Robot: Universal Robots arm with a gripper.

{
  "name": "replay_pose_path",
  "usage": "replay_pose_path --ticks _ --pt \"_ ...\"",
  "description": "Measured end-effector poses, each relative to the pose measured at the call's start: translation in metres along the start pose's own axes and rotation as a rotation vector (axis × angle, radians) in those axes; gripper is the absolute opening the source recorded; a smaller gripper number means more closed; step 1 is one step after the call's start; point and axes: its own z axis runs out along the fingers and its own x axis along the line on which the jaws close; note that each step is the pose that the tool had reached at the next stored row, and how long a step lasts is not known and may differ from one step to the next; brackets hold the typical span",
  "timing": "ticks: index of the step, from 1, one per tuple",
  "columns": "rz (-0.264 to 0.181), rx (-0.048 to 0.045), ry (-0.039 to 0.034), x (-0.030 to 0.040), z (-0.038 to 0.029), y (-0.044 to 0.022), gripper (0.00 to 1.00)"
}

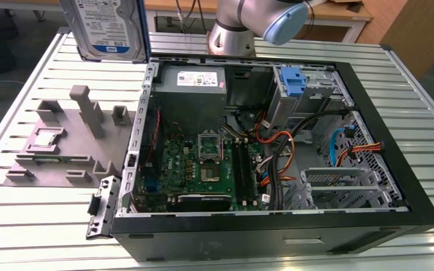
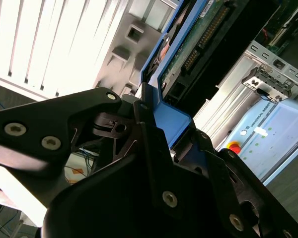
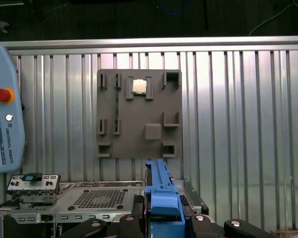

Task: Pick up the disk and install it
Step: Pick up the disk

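Note:
The disk [image 1: 108,28], a silver drive with a white-and-blue label and blue rails, hangs upright high above the table at the exterior view's left, behind the open computer case [image 1: 277,217]. In both wrist views my gripper [image 2: 156,114] [image 3: 161,213] is shut on the disk's blue rail [image 3: 160,186], with the black jaws pressed against both of its sides. The second wrist view shows the disk's circuit-board underside [image 2: 198,44] running away from the jaws. The first wrist view looks straight down at the table from beside the case.
A grey fixture plate [image 1: 66,141] [image 3: 139,129] holds a small square processor chip [image 1: 45,138] [image 3: 139,86]. Inside the case are the motherboard [image 1: 202,164], cables and a drive cage with a blue latch [image 1: 293,82]. The arm's base [image 1: 236,28] stands behind the case. A pendant [image 3: 5,109] lies on the slatted table.

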Motion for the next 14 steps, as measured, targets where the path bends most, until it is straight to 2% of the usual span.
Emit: replay_pose_path --ticks 14 --pt "0.0 0.0 0.0 -0.0002 -0.0001 -0.0056 0.37"
